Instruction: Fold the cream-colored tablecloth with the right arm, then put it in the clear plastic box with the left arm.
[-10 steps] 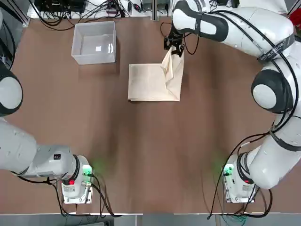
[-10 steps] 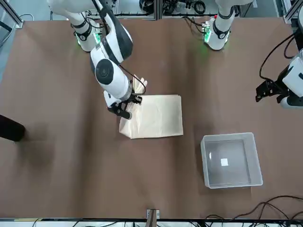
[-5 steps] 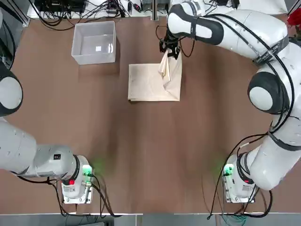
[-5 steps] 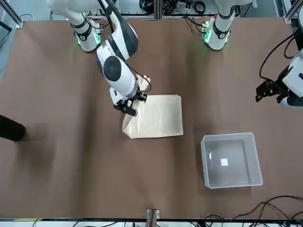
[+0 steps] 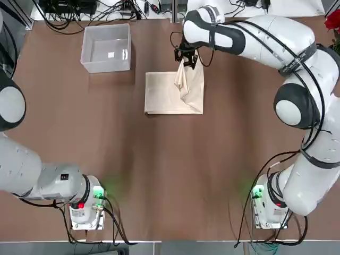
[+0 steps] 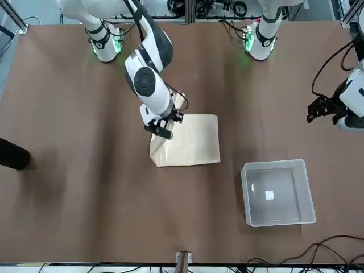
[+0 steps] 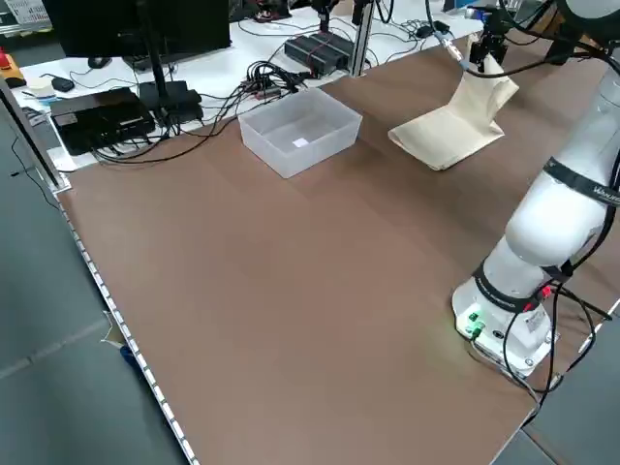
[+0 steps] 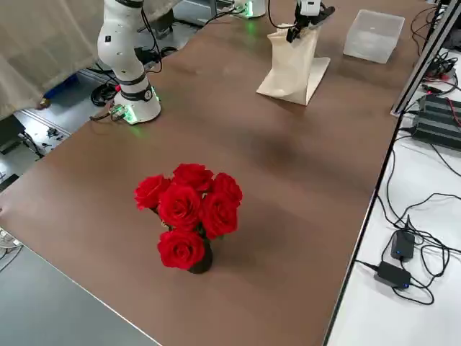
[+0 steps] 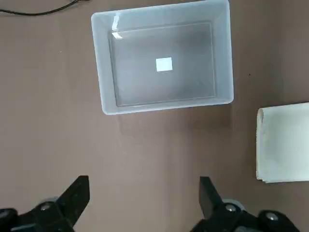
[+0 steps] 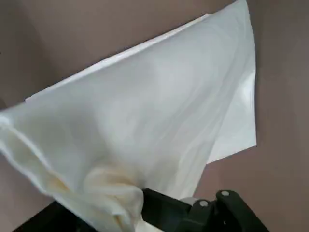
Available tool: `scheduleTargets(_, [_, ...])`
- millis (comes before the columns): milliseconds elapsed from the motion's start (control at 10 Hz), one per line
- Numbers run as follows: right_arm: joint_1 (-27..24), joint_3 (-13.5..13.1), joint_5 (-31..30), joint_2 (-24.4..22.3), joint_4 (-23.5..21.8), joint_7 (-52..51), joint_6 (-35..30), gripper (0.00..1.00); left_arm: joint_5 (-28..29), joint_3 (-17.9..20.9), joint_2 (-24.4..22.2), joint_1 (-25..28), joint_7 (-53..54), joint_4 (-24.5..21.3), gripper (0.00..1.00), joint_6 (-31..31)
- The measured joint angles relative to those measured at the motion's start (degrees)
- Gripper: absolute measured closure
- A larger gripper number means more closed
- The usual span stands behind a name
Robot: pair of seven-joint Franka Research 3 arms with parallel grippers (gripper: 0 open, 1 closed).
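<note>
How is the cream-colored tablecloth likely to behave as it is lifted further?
The tablecloth will probably stay floppy, since its raised part drapes from the right hand. Its loose layers may slide or unfold, as they look unfastened.

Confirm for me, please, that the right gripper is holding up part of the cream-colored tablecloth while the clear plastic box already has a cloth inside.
The clear plastic box holds no cloth, as the top view shows; the right gripper is indeed holding up part of the cream-colored tablecloth.

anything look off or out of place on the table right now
Nothing looks spilled or damaged. The one oddity is the cream-colored tablecloth: a raised, rumpled flap is pinched in the right arm's jaws, which fits a fold underway.
</note>
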Motion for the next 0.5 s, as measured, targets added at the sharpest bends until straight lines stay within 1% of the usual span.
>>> scheduleTargets(500, [2.09,0.01,-0.04,1.73,0.72,0.56,1.91,1.0,0.0,0.02,0.09,0.0,0.0,0.0,0.0,0.0])
